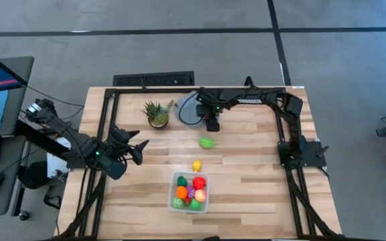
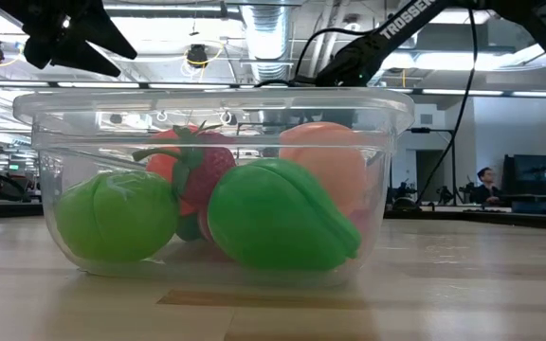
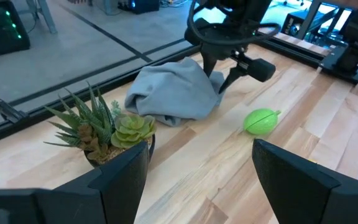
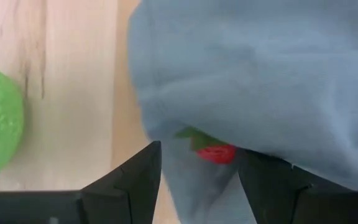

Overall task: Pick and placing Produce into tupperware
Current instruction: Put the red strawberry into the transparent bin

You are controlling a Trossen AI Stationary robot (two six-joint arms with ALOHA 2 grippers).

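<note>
The clear tupperware (image 1: 174, 179) stands near the table's near edge and holds several toy produce pieces; in the low view its wall (image 2: 387, 142) shows green, red and peach pieces inside. A green piece (image 1: 208, 142) and a yellow piece (image 1: 196, 165) lie loose on the wood. A red piece with a green leaf (image 4: 217, 153) peeks from under the grey cloth (image 1: 187, 110). My right gripper (image 1: 212, 124) is open and points down at the cloth's near-right edge (image 3: 216, 93), its fingers on either side of the red piece. My left gripper (image 1: 139, 150) waits open at the table's left. My right gripper stands open, pointing down over the cloth's edge (image 4: 191, 180), with cloth folds showing between its fingers. I cannot tell whether the fingertips (image 3: 229, 79) touch the cloth or the red piece.
A spiky green potted plant (image 1: 157, 114) stands left of the cloth, at the far side of the table. Black frame rails (image 1: 106, 120) run along the table's left and right sides. Bare wood lies between the plant, the loose pieces and the tupperware.
</note>
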